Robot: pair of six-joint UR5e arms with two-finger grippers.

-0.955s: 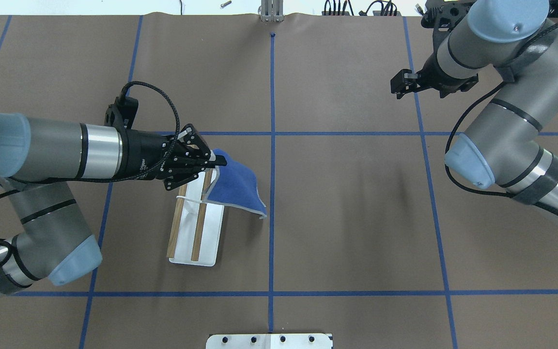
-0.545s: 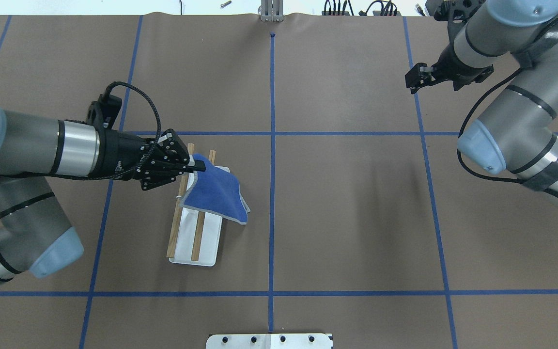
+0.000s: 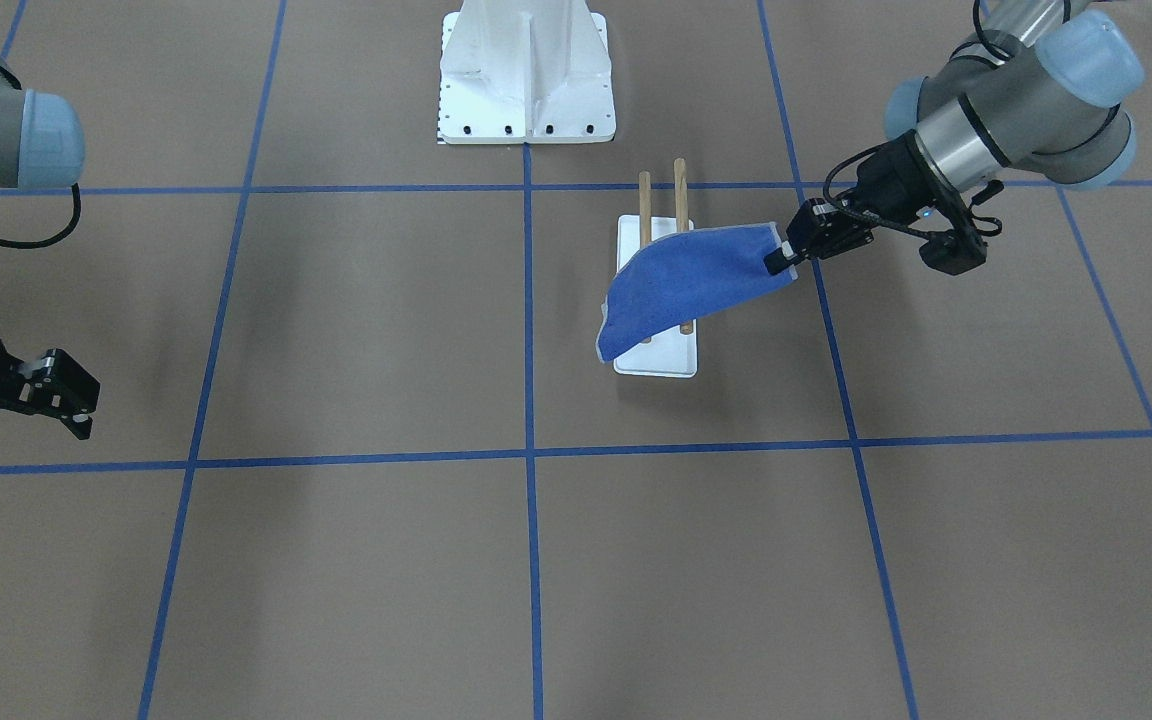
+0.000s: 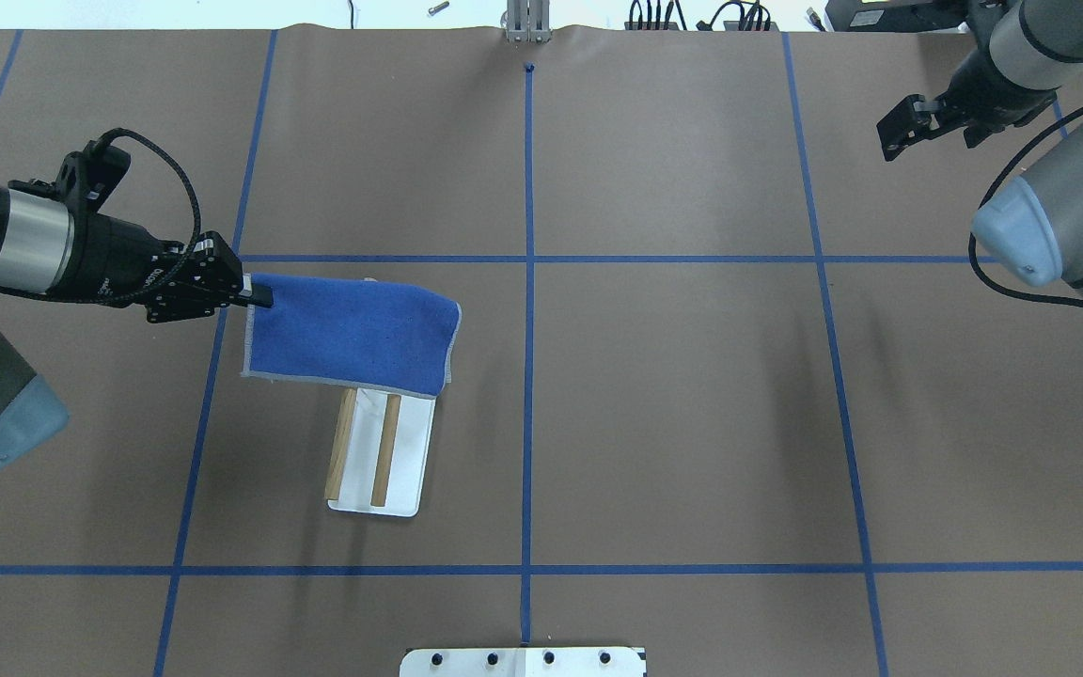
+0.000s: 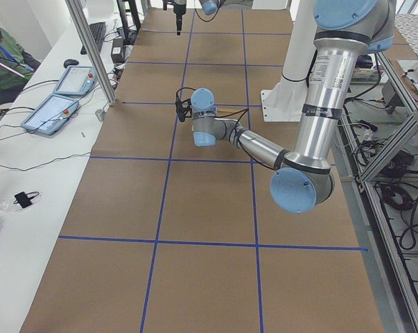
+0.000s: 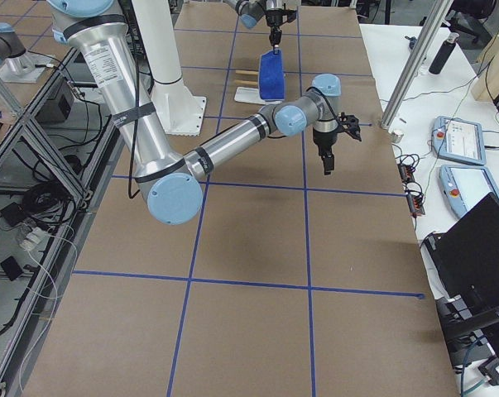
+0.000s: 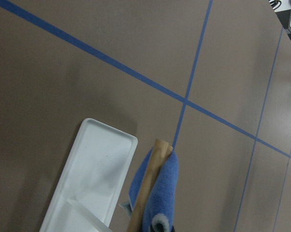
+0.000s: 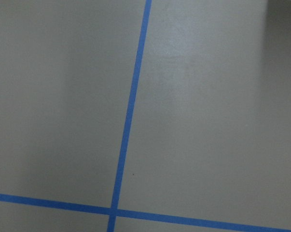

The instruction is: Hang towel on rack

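Brown paper-covered table (image 4: 692, 423), ruled into squares by blue tape, with one robot arm at each side. Near its middle stands the rack (image 4: 380, 451): two thin, parallel brown wooden dowels over a flat white rectangular base plate (image 4: 412, 461). The small bright blue cloth towel (image 4: 349, 334), pale-trimmed, hung bunched at the dowels' far end a second ago. It now lies spread flat across both dowels, because the left arm has drawn back toward its own side. The left gripper (image 4: 261, 299) pinches one towel corner and holds that end up off the rack. The right gripper (image 3: 76, 400), fingers spread and empty, has retreated to the table's far corner. By this judgement the draping is nearly done; lowering and releasing the corner remain.
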